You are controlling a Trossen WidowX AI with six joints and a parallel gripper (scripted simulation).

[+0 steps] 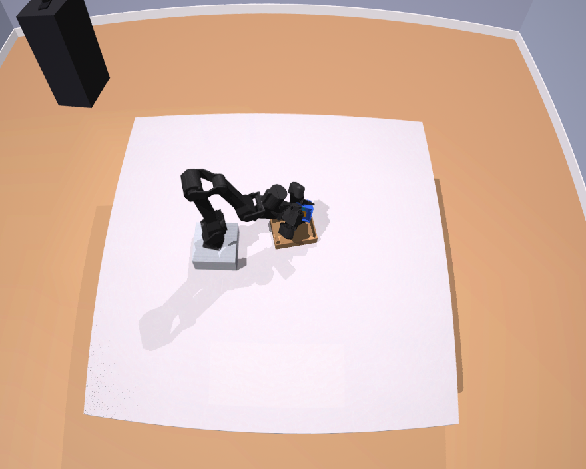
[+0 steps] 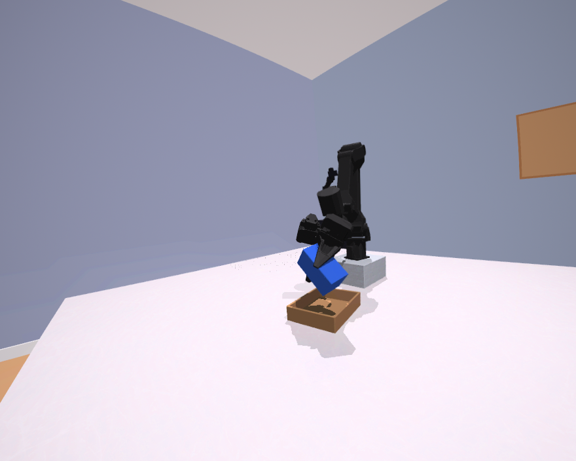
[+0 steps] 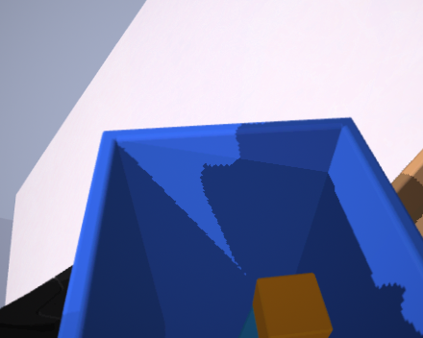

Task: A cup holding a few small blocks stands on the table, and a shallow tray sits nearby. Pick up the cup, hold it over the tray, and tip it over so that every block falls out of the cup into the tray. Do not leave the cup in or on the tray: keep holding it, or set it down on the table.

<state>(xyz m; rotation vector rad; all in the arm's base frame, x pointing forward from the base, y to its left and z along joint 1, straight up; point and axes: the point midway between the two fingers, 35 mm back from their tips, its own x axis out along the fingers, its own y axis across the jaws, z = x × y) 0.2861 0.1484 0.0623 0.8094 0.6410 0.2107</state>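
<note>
— From the top: the black robot hand [image 1: 305,212] [image 2: 318,266] has the square blue cup [image 1: 307,212] [image 2: 323,272] [image 3: 193,230] over the shallow brown tray [image 1: 295,244] [image 2: 310,319] [image 3: 410,174]!
— Exterior?
— Fingers part-open, clamped on the cup, tilted above the tray!
— Wrist view?
— An orange block [image 3: 291,304] sits inside, something teal beside it [image 3: 247,326]!

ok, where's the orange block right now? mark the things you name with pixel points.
Inside the tilted blue cup [image 1: 308,208] [image 2: 323,272] [image 3: 203,211]: the wrist view shows the orange block [image 1: 304,214] [image 3: 291,307] at the bottom edge, right of centre, against a teal patch on its left.
</note>
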